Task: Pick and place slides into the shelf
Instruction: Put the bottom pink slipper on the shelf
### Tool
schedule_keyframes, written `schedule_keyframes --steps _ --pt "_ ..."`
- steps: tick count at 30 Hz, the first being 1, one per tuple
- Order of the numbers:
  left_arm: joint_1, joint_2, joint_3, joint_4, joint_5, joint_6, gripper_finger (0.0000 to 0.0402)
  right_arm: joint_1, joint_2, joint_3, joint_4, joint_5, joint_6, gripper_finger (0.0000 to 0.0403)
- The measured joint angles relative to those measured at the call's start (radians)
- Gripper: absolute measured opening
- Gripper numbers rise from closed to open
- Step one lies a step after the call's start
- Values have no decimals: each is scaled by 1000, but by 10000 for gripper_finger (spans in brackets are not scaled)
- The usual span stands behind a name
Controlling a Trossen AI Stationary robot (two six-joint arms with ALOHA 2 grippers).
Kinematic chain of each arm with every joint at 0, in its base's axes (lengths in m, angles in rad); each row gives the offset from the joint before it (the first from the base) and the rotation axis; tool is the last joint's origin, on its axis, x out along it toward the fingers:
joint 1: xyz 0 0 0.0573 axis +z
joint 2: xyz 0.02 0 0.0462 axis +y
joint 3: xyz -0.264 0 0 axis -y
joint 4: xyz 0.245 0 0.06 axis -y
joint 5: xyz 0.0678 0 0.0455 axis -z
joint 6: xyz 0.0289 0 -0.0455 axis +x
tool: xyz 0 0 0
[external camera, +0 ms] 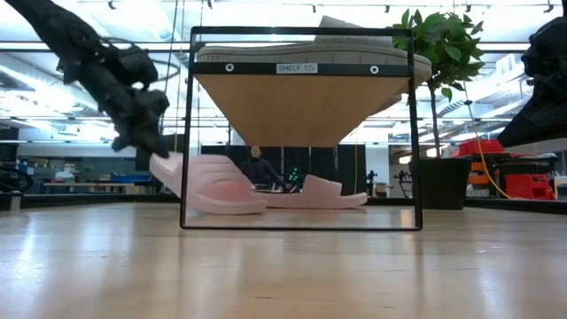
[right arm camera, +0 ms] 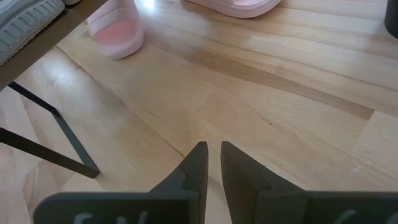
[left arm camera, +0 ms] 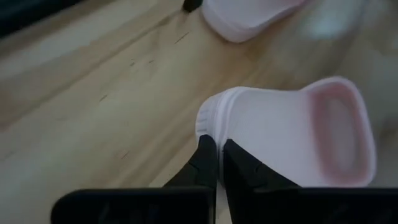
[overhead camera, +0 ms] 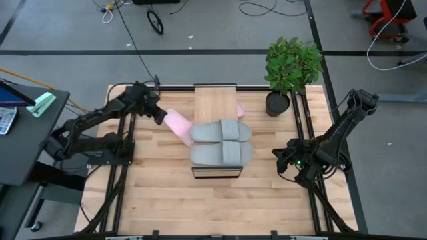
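Note:
The shelf (overhead camera: 215,100) stands mid-table, and both grey slides (overhead camera: 220,132) (overhead camera: 221,154) lie on its plank top. One pink slide (overhead camera: 179,125) sticks out at the shelf's left side, tilted, with my left gripper (overhead camera: 160,116) shut on its raised end. In the low view this slide (external camera: 217,188) slopes down toward the table under the shelf. The other pink slide (external camera: 323,191) lies flat on the table under the shelf, poking out on its right (overhead camera: 239,110). My right gripper (right arm camera: 214,155) waits over bare table at the right, shut, with nothing between its fingers. My left gripper pinches the pink slide's rim at its raised end (left arm camera: 210,118) between its two fingers. The fingers slant down from the table's left and far side. That end (external camera: 164,167) is lifted off the table, while the opposite end (external camera: 252,207) sits low at the table under the shelf.
A potted plant (overhead camera: 279,100) stands at the far right of the table, close to the shelf. The shelf's thin dark frame legs (external camera: 188,133) (right arm camera: 68,143) rise from the table. Bare wood lies along the near side (overhead camera: 213,207).

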Motion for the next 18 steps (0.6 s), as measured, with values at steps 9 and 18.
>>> schedule_keyframes --steps 9,18 --pt "-8 -119 162 -175 -68 29 12 0 0 0 0 0 0 50" --pt "-8 -120 396 -468 -247 143 12 0 0 0 3 0 -18 50"
